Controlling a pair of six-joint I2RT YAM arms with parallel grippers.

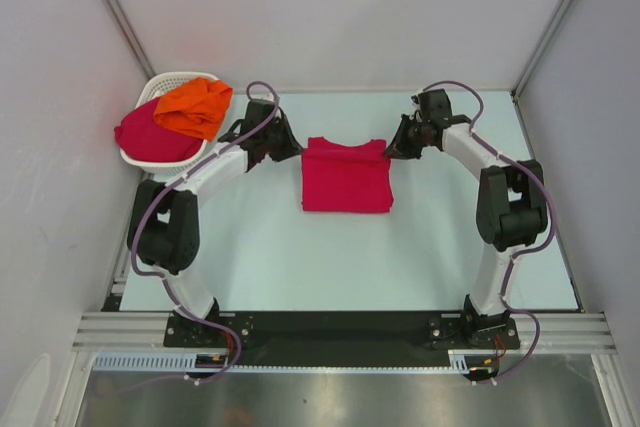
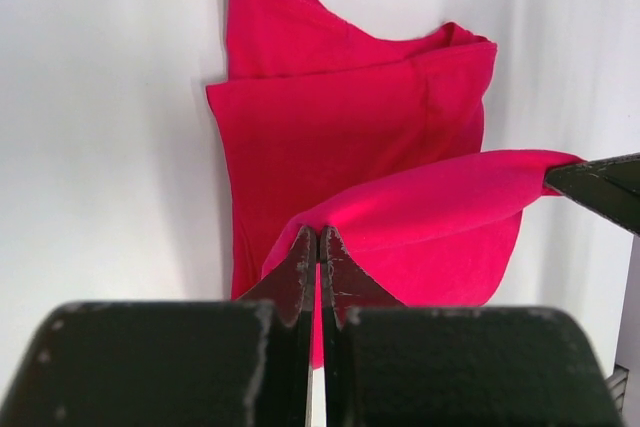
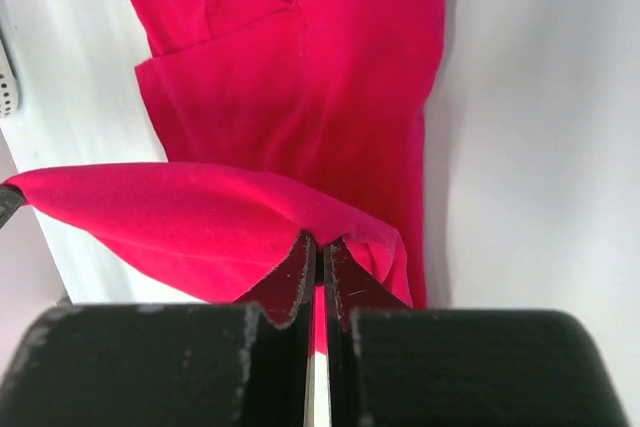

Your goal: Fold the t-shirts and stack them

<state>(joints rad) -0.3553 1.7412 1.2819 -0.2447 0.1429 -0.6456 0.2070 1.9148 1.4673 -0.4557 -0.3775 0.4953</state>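
Nearest the arm bases, the worktop [image 1: 300,267] is lying bare on the near side of the crimson t-shirt [image 1: 345,187], giving the most open room for drawing cloth toward the bases. The crimson t-shirt is sitting mid-worktop as a partly folded rectangle. It is looking thin, light and limp, so it will probably sag and crease rather than hold a line, and a pinch at a corner or hem is likely serving better than one in the middle. At its far edge the left tool [image 2: 318,247] is clamping the left corner and the right tool [image 3: 320,252] is clamping the right corner, both pinched tight on fabric, with the raised edge drooping slightly between them. Keeping that span taut and level is probably mattering most for a square fold. To the left of the crimson t-shirt and a little farther back, a white slotted basket [image 1: 178,77] is holding an orange t-shirt [image 1: 195,107] heaped on a second crimson t-shirt [image 1: 150,137], close beside the left arm, so room is tighter there.
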